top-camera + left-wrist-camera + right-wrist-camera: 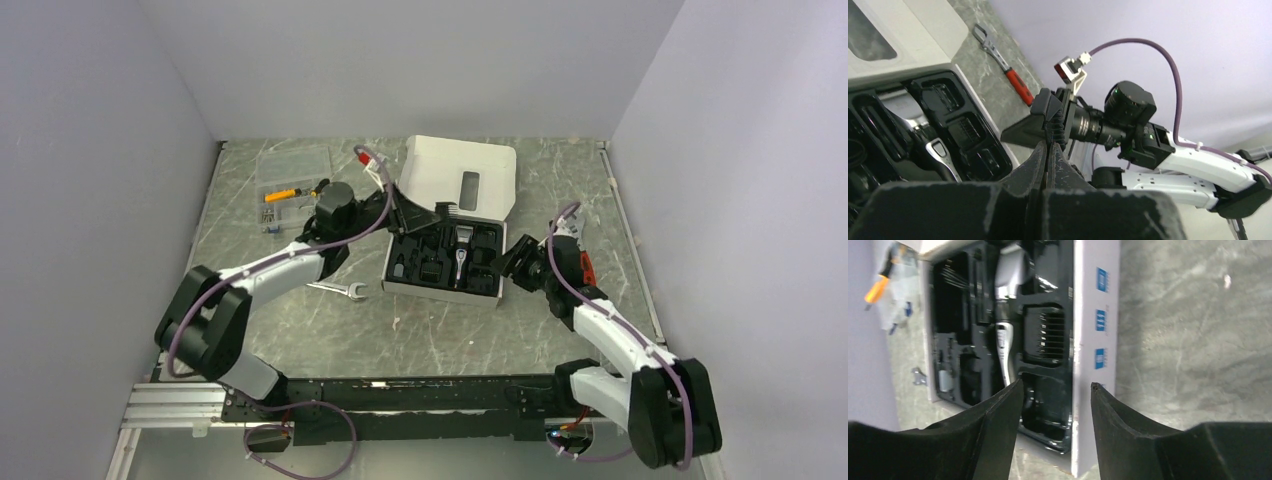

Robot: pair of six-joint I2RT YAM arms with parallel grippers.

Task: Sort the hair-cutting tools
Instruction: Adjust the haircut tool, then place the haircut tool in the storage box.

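Observation:
The black-and-silver hair clipper [461, 252] lies in the black tray of the open white box [440, 292]; it also shows in the right wrist view [1004, 347]. Black comb attachments [428, 268] sit in the tray's pockets, one with its teeth showing [1045, 335]. My left gripper [441, 211] is above the tray's far edge, shut on a small ribbed black comb attachment [1055, 122] that sticks out past its fingertips [1040, 155]. My right gripper [512, 263] is open and empty at the box's right wall, its fingers [998, 415] straddling that wall.
The box lid [462, 178] stands open at the back. A silver open-end wrench [338, 290] lies left of the box. A red-handled adjustable wrench [1007, 67] lies right of it. A clear plastic case [290, 185] with an orange tool is at the back left.

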